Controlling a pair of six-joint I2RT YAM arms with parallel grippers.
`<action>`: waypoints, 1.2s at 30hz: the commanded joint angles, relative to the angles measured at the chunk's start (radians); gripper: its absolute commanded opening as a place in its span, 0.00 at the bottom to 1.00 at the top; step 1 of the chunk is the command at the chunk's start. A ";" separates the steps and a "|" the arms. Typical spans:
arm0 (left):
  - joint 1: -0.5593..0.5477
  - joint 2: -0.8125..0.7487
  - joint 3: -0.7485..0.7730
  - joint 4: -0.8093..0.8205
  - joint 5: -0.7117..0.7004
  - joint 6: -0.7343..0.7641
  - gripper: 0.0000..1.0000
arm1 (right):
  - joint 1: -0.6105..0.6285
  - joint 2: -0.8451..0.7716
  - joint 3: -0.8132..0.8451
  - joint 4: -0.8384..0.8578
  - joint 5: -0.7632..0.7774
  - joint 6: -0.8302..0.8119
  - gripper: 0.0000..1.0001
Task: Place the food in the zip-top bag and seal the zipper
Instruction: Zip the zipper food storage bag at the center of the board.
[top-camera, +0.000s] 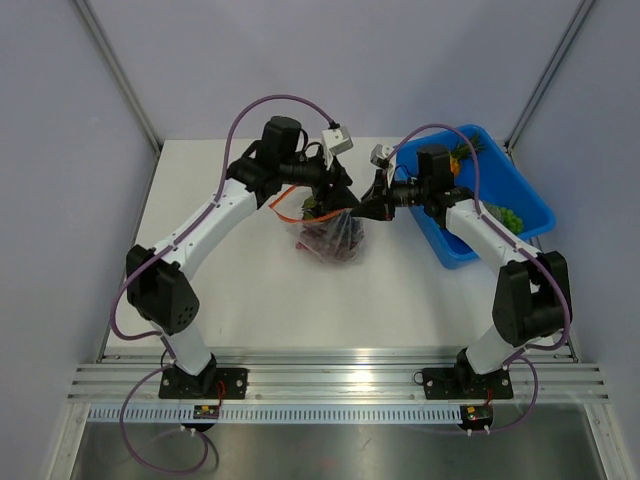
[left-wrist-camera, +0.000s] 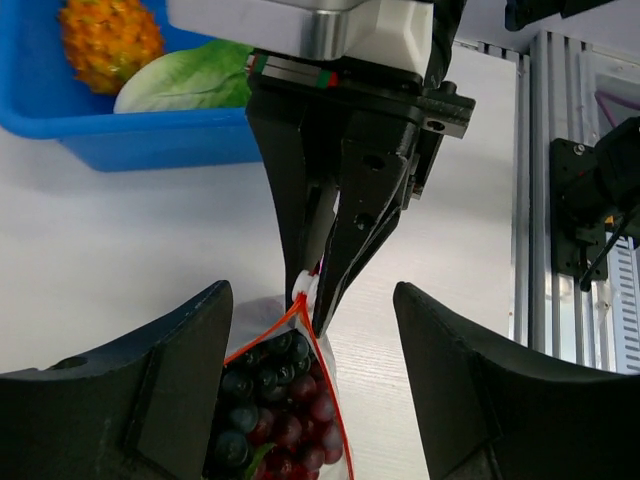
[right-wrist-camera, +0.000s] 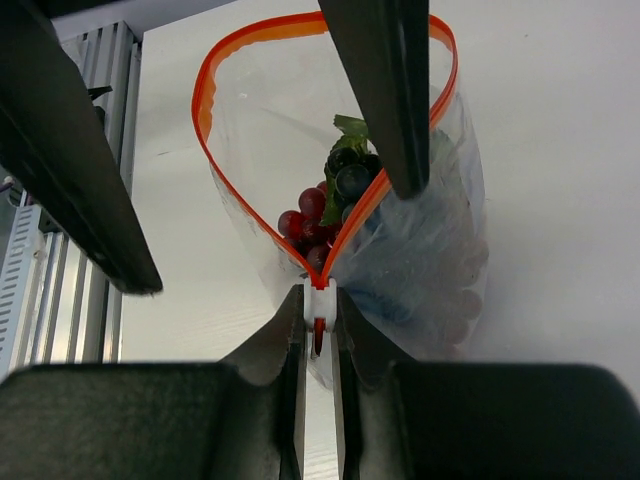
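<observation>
The clear zip-top bag (top-camera: 330, 238) lies on the white table between my two grippers. Its orange-red zipper (right-wrist-camera: 215, 150) gapes open in a loop. Inside are dark purple and red grape bunches (right-wrist-camera: 310, 225) with a green leaf. My right gripper (right-wrist-camera: 318, 300) is shut on the white slider (right-wrist-camera: 320, 290) at one end of the zipper; it also shows in the left wrist view (left-wrist-camera: 318, 280). My left gripper (left-wrist-camera: 312, 330) is open, its fingers (right-wrist-camera: 380, 90) wide apart over the bag's mouth (left-wrist-camera: 290, 400), one finger covering part of the strip.
A blue plastic bin (top-camera: 525, 200) stands at the right behind the right arm. It holds an orange spiky fruit (left-wrist-camera: 105, 40), a green leaf (left-wrist-camera: 190, 85) and green grapes (top-camera: 510, 216). Aluminium rails run along the near table edge (top-camera: 330, 375).
</observation>
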 joint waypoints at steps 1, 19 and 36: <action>-0.016 0.022 0.072 -0.020 0.102 0.100 0.68 | 0.001 -0.062 0.033 -0.017 -0.034 -0.048 0.00; -0.029 0.059 -0.012 -0.047 -0.086 0.203 0.59 | -0.030 -0.089 0.012 -0.040 -0.028 -0.069 0.00; -0.029 0.050 -0.044 -0.071 -0.048 0.145 0.00 | -0.038 -0.161 -0.128 0.239 0.162 0.124 0.43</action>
